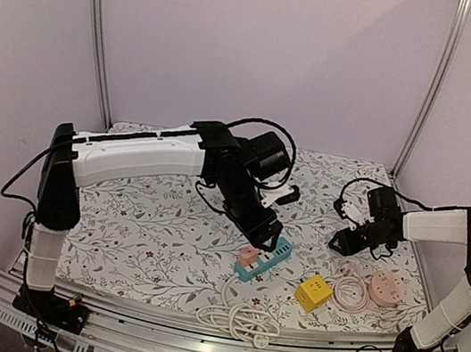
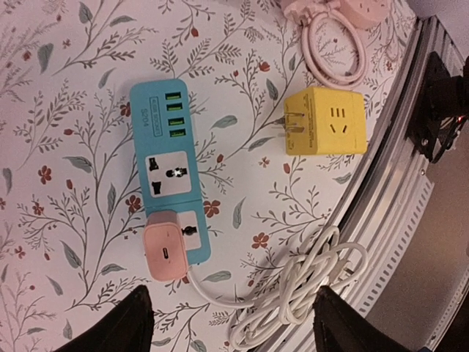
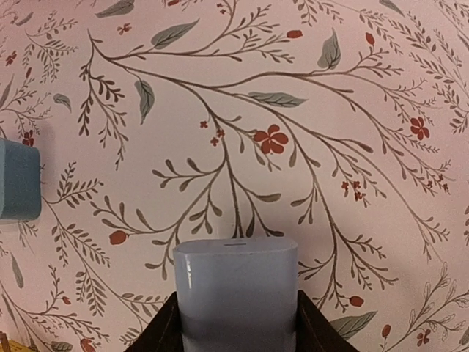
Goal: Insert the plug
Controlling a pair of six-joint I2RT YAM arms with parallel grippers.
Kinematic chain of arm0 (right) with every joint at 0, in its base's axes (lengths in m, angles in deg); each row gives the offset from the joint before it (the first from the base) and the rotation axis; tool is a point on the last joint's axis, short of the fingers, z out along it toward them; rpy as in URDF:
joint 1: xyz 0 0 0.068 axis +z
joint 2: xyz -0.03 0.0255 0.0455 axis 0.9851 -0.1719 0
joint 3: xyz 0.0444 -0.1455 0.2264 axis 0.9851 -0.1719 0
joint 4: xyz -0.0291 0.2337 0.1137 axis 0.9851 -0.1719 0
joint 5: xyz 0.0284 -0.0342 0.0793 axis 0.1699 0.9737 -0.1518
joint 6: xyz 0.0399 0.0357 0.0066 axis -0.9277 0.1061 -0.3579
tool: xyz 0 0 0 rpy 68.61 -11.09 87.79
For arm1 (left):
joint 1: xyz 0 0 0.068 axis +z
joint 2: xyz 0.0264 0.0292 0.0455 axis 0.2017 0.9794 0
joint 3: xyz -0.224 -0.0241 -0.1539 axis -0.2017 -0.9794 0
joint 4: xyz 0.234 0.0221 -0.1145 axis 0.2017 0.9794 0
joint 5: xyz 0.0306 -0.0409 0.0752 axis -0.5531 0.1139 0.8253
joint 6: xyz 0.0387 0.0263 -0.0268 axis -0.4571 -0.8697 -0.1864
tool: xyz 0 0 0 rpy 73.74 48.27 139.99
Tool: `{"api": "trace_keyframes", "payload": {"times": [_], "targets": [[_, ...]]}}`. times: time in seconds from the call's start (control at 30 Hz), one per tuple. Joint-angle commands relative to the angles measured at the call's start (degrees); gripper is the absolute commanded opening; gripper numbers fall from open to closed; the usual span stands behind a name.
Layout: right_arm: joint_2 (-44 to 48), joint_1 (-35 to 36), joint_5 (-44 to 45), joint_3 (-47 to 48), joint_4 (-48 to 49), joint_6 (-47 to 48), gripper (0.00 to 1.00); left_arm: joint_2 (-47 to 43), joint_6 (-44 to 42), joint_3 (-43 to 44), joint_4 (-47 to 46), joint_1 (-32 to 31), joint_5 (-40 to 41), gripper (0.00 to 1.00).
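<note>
A teal power strip (image 2: 167, 169) lies on the floral cloth, also seen in the top view (image 1: 265, 258). A pink plug (image 2: 165, 251) sits in its end socket, next to the white cord. My left gripper (image 2: 234, 326) hovers above the strip, open and empty, its fingers (image 2: 132, 323) spread wide; in the top view it (image 1: 269, 234) is just over the strip's far end. My right gripper (image 3: 236, 319) is shut on a pale blue plug (image 3: 236, 286) held above the cloth, to the right of the strip (image 3: 16, 180). In the top view the right gripper (image 1: 342, 242) is right of centre.
A yellow cube adapter (image 1: 313, 292) lies right of the strip, also in the left wrist view (image 2: 326, 121). A pink round extension (image 1: 384, 289) with its coiled cord is at the right. A coiled white cable (image 1: 239, 317) lies near the front rail (image 1: 188, 349).
</note>
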Motion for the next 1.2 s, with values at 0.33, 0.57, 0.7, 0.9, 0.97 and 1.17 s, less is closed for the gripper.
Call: {"api": "trace_keyframes", "payload": {"times": [0.33, 0.57, 0.7, 0.9, 0.97, 1.17], "targets": [[16.5, 2.6, -1.4, -3.4, 2.8, -4.2, 0.02, -3.9, 10.3, 3.9, -3.3, 4.8, 5.0, 0.75], [25.1, 4.9, -4.1, -2.8, 1.3, -7.9, 0.00, -4.2, 15.5, 6.5, -5.4, 6.0, -0.1, 0.75], [29.1, 6.5, -5.7, -3.0, 1.0, -8.6, 0.00, -5.1, 21.2, 6.4, -9.6, 8.0, -5.9, 0.75], [34.3, 9.3, -8.2, -3.0, -0.5, -6.4, 0.00, -7.3, 26.1, 2.3, -19.4, 9.1, -13.4, 0.76], [36.5, 10.2, -8.5, -3.3, -0.4, -5.1, 0.00, -7.9, 28.5, 0.3, -22.6, 9.2, -14.7, 0.76], [39.3, 12.4, -10.5, -2.5, -0.4, -3.2, 0.00, -8.4, 32.0, -3.3, -26.6, 9.4, -16.1, 0.75]]}}
